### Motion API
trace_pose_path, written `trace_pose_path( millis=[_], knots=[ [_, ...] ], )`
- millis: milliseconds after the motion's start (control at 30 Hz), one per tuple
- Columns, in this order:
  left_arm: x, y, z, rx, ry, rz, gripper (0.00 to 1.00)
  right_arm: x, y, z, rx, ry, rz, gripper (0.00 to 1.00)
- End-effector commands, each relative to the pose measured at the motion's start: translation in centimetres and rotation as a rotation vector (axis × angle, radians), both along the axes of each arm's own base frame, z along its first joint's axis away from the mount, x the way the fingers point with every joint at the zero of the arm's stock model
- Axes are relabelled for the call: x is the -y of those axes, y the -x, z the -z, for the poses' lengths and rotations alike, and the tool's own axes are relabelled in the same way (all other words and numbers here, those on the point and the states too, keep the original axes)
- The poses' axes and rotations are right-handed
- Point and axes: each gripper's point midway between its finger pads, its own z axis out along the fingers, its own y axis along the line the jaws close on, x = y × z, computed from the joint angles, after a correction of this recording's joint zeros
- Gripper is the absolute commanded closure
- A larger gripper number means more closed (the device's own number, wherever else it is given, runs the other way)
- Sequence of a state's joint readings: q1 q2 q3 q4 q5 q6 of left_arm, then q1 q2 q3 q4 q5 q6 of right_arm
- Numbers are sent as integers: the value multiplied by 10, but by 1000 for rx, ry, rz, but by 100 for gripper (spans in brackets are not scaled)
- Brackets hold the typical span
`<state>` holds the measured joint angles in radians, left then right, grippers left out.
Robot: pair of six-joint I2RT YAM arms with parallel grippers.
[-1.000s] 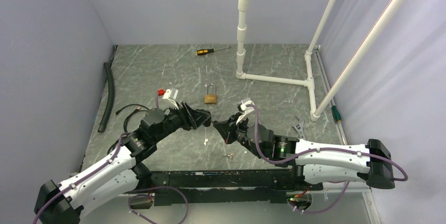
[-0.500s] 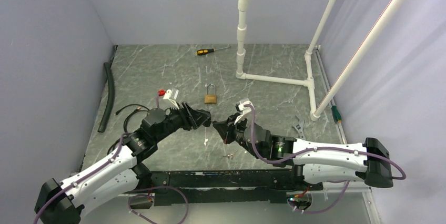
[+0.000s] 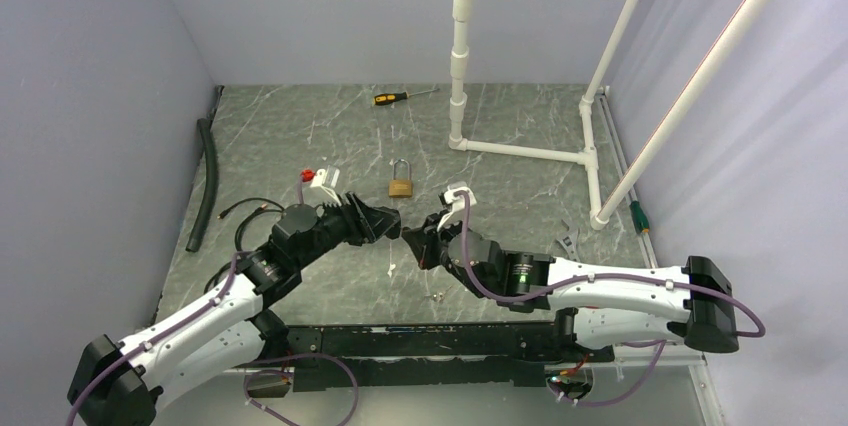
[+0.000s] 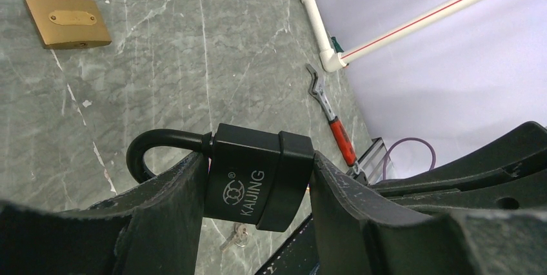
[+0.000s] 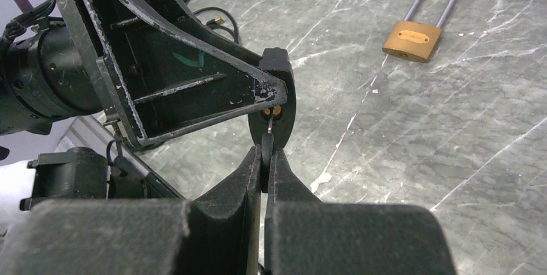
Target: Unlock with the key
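Observation:
A black padlock (image 4: pixel 258 178) marked KAIJING is clamped between my left gripper's (image 4: pixel 255 168) fingers, its shackle sticking out to the left. In the right wrist view its underside (image 5: pixel 284 88) faces my right gripper (image 5: pixel 267 152), which is shut on a small black-headed key (image 5: pixel 268 144). The key's metal tip reaches the brass keyhole (image 5: pixel 274 111); how deep it sits I cannot tell. Seen from above, the left gripper (image 3: pixel 392 223) and right gripper (image 3: pixel 412 236) meet tip to tip above the table's middle.
A brass padlock (image 3: pixel 401 187) lies just beyond the grippers. Spare keys (image 3: pixel 436 294) lie near the front edge. A yellow-black screwdriver (image 3: pixel 392 98) lies at the back, a black hose (image 3: pixel 207 181) on the left, a white pipe frame (image 3: pixel 520 151) and a wrench (image 3: pixel 568 241) on the right.
My right arm has edged left and slightly away from the base, bringing the key closer to the black padlock. The left arm has barely moved.

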<state>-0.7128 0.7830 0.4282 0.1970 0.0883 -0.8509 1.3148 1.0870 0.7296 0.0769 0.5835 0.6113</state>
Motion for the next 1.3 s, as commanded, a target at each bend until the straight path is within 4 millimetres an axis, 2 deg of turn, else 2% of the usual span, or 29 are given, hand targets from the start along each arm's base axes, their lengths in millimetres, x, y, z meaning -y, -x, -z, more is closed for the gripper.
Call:
trace_pose_path(
  millis=[0,367,733,1267],
  knots=[
    [20,21,-59,133,148,148,100,-12,0,-28,-12,-82,-5,100],
    [27,33,-60,146,112,242,100,-16,3,-29,-25,-61,-44,100],
    [26,33,-55,136,80,241,100,-14,2,-32,-32,-59,-48,100],
    [26,35,-76,71,156,224,100,-18,10,-44,-50,-116,-94,100]
  ],
)
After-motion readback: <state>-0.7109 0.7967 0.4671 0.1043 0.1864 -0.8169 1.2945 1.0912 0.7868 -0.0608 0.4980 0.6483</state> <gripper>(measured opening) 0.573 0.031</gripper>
